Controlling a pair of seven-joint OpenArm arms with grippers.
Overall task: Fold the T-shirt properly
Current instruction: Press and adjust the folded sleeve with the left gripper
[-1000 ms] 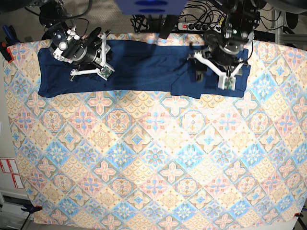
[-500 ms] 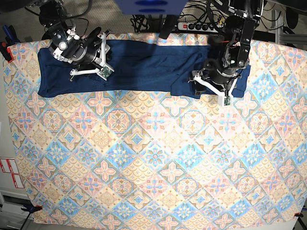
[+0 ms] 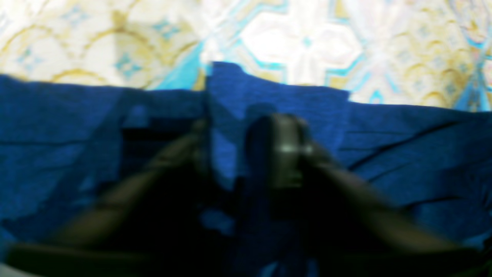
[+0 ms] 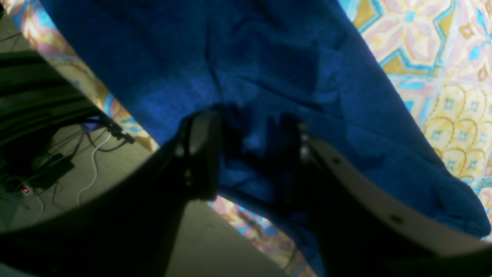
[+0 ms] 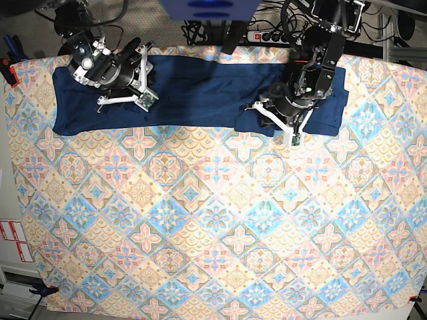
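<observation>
Base view: T-shirt, dark navy, laid in a long band across the far edge of the patterned tablecloth. Left gripper at the shirt's near hem, fingers narrowed on a fold of fabric. Right gripper over the shirt's opposite end, fingers spread, fabric well below them.

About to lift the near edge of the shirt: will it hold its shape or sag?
Probably sags: the shirt lies limp with soft creases. It is likely light, being thin knit. It may drag on the tablecloth rather than slide, bunching near the left claw.
</observation>
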